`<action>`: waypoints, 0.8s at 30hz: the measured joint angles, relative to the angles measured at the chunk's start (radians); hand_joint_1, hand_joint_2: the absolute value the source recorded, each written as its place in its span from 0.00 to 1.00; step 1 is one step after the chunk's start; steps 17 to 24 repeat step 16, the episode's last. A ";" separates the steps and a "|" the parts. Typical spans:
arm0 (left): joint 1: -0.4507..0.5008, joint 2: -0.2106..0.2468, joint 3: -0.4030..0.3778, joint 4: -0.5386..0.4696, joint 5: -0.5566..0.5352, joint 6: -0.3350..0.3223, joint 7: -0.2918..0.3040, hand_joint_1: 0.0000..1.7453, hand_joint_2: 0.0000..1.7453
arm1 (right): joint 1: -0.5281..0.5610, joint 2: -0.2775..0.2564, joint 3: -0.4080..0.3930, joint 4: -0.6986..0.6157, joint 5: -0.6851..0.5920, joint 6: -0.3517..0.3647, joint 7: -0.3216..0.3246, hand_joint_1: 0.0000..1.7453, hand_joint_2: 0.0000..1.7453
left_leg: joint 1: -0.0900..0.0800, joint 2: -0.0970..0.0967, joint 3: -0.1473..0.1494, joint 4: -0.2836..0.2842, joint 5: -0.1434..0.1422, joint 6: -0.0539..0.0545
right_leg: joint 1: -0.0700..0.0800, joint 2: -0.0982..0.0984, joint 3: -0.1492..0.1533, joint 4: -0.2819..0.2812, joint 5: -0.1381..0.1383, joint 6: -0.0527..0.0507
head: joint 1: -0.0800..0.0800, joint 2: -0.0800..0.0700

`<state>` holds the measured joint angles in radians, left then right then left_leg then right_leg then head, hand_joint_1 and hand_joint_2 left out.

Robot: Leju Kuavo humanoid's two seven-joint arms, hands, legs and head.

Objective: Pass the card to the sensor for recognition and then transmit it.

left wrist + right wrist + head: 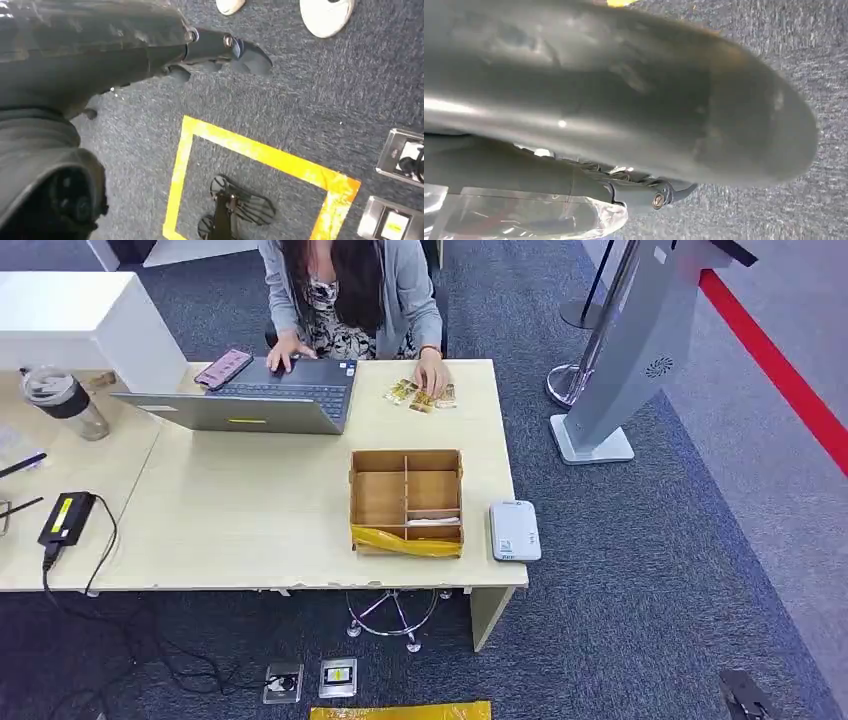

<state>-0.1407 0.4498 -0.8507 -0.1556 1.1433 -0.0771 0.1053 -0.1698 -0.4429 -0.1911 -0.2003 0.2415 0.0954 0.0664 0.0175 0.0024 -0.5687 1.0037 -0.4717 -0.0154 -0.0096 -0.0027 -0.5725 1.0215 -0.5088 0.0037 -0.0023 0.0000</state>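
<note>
White sensor [514, 530] flat beside the cardboard box [406, 502].

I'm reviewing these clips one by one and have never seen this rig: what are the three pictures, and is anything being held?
It is a humanoid robot with two arms. The head view looks down at a desk holding a divided cardboard box, a white card sensor beside it, a laptop, and gold cards under a seated person's hand. The two wrist views come from cameras on hanging arms, pointing at grey carpet and yellow floor tape. The left hand appears to hold nothing; whether the right hand does is unclear.
</note>
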 joint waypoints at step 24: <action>-0.001 0.000 -0.026 0.000 -0.143 0.112 -0.138 0.00 0.00 | -0.008 0.000 0.004 0.000 0.069 -0.062 -0.029 0.00 0.00 | 0.000 0.000 0.000 0.000 0.000 0.000 | 0.000 0.000 0.000 0.000 0.000 0.000 | 0.000 0.000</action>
